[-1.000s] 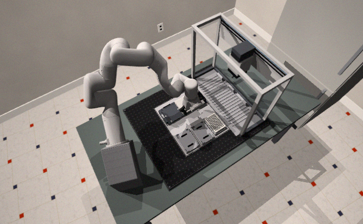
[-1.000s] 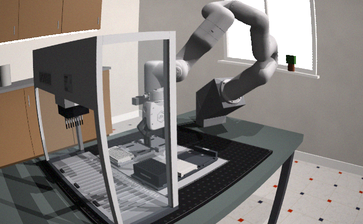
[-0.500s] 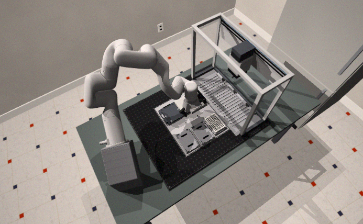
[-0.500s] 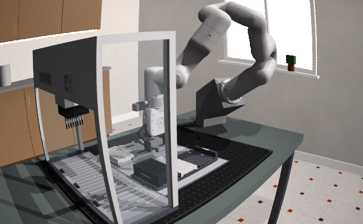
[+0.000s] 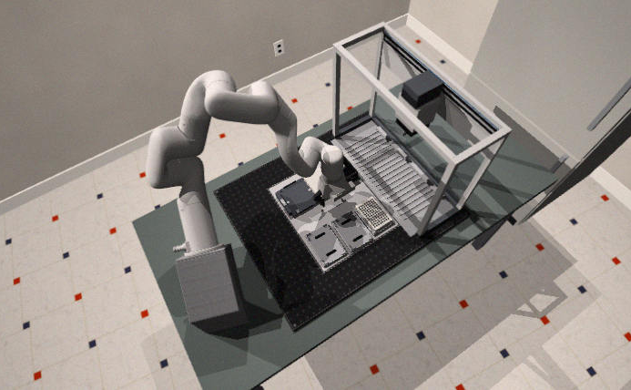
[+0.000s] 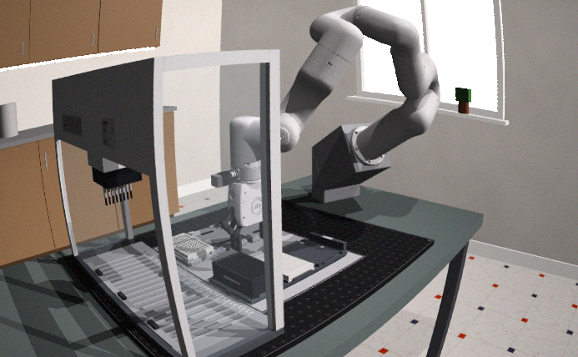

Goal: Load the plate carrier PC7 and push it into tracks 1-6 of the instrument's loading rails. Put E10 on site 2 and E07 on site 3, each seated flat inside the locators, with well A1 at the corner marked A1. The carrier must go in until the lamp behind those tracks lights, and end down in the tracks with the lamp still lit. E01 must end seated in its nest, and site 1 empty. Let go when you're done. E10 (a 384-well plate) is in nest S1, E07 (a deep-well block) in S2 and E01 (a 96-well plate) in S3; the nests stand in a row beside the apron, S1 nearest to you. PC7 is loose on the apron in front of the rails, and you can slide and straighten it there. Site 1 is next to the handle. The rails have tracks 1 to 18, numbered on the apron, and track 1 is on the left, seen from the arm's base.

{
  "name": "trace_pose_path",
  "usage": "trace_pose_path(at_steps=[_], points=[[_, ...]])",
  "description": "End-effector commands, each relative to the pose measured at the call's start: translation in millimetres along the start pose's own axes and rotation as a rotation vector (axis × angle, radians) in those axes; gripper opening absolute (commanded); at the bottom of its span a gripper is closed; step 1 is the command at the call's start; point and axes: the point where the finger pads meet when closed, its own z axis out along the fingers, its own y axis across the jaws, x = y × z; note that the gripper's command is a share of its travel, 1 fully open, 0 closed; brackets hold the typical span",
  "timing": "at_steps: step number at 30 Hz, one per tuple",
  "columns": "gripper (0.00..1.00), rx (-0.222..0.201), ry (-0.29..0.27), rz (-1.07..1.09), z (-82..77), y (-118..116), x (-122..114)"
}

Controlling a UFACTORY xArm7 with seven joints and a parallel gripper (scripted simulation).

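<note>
The arm (image 6: 370,39) rises from its base, arches high, then folds down so the wrist (image 6: 246,146) stands vertical. The gripper (image 6: 233,233) points straight down, its fingers (image 6: 227,227) spread fully apart, nothing between them, their tips low near the counter.
</note>
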Motion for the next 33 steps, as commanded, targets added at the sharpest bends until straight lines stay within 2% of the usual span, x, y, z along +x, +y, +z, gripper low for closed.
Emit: trace_pose_path(at_steps=[1, 4, 17, 33], points=[[1.00, 0.004, 0.003, 0.001, 5.8, -1.6, 1.5], [1.00, 0.004, 0.003, 0.001, 10.7, -1.6, 1.5], [1.00, 0.004, 0.003, 0.001, 10.7, -1.6, 1.5], [1.00, 0.004, 0.003, 0.001, 20.0, -1.6, 1.5]])
